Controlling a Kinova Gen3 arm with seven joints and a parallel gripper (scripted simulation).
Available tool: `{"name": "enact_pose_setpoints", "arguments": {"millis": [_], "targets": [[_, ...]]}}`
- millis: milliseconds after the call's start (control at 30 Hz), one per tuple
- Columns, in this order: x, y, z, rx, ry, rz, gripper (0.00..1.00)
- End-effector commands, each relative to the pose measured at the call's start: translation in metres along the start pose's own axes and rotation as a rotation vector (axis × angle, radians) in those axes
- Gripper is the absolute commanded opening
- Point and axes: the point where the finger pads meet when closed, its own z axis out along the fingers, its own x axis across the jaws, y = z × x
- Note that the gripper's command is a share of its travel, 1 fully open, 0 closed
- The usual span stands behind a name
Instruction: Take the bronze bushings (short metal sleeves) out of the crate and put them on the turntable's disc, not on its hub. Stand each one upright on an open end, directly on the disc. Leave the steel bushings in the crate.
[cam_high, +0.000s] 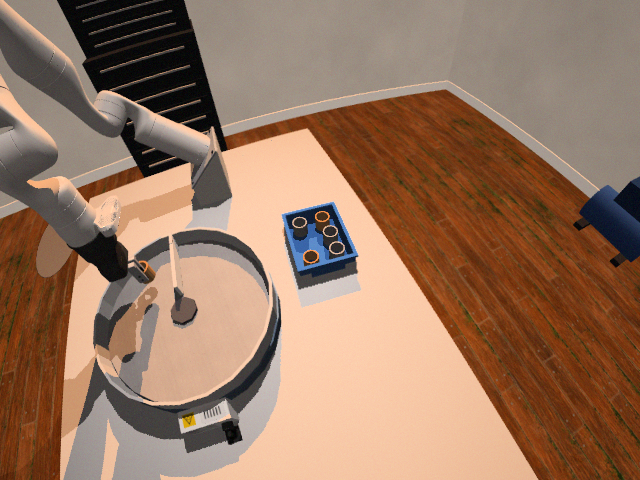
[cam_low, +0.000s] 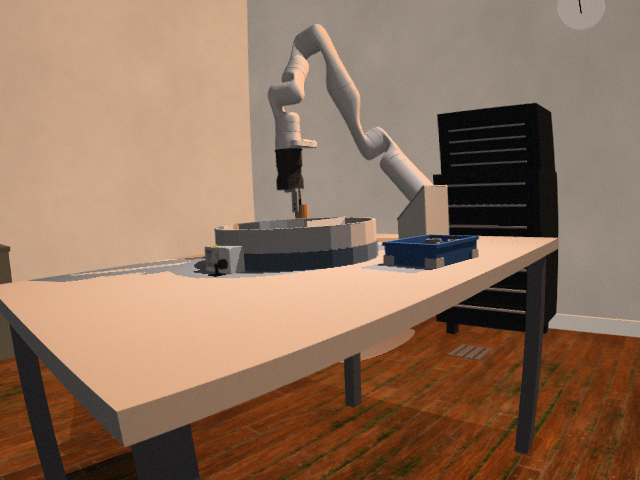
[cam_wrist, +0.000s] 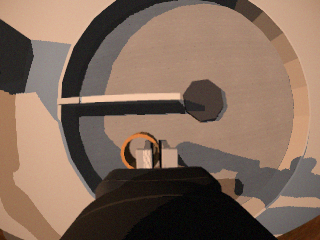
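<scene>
Holding bronze bushing (cam_high: 149, 271) (cam_low: 305, 210) (cam_wrist: 125, 150) | end effector (cam_high: 141, 272) (cam_low: 296, 209) (cam_wrist: 155, 149) | crate (cam_high: 327, 265) (cam_low: 410, 254) floor: hidden, exterior view

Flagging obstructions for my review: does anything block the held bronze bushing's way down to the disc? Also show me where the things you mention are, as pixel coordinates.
Nothing visible beneath the bushing (cam_high: 148, 271) (cam_low: 305, 210) (cam_wrist: 126, 150); the divider (cam_high: 175, 266) (cam_wrist: 130, 98) stands to one side, over the disc (cam_high: 222, 330) (cam_wrist: 250, 60).
</scene>
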Motion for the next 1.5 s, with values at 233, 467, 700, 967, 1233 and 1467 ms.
{"name": "enact_pose_setpoints", "arguments": {"millis": [233, 467, 700, 967, 1233, 1467], "targets": [[0.000, 0.000, 0.000, -0.001, 0.000, 0.000, 0.00], [0.000, 0.000, 0.000, -0.001, 0.000, 0.000, 0.00], [0.000, 0.000, 0.000, -0.001, 0.000, 0.000, 0.00], [0.000, 0.000, 0.000, -0.001, 0.000, 0.000, 0.00], [0.000, 0.000, 0.005, -0.001, 0.000, 0.000, 0.00], [0.000, 0.000, 0.013, -0.001, 0.000, 0.000, 0.00]]}}
